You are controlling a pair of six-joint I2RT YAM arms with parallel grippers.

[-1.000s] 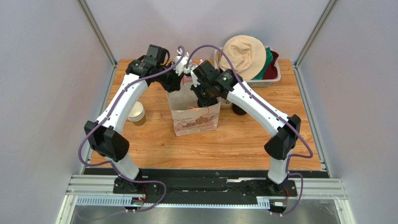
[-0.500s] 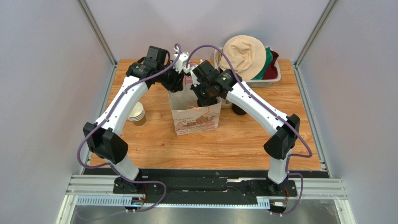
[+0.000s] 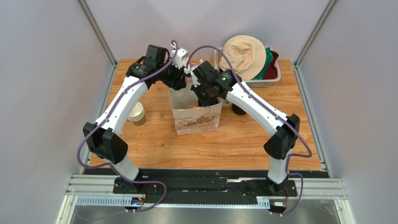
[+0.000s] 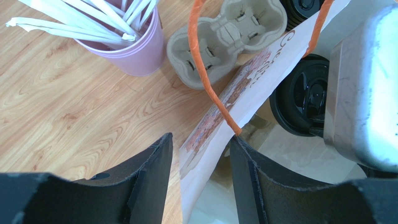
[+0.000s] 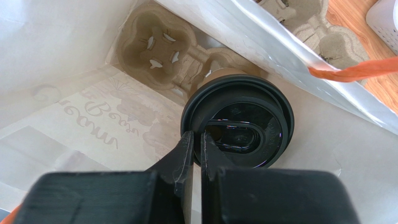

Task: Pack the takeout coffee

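The takeout coffee, a brown cup under a black lid, stands upright in a cardboard carrier at the bottom of the white paper bag. My right gripper reaches down into the bag and is shut on the near rim of the lid. In the left wrist view the same lid shows inside the bag. My left gripper is open at the bag's back rim, one finger on each side of the bag wall and clear of it. An orange handle arches above.
A stack of lidless brown cups stands left of the bag. Behind the bag is a pink cup of white straws, and right of the bag are spare cardboard carriers and black lids. A white basket holding a beige hat sits at the back right.
The left gripper's jaws have opened and let go of the bag wall. The right gripper stays shut on the lid inside the bag.
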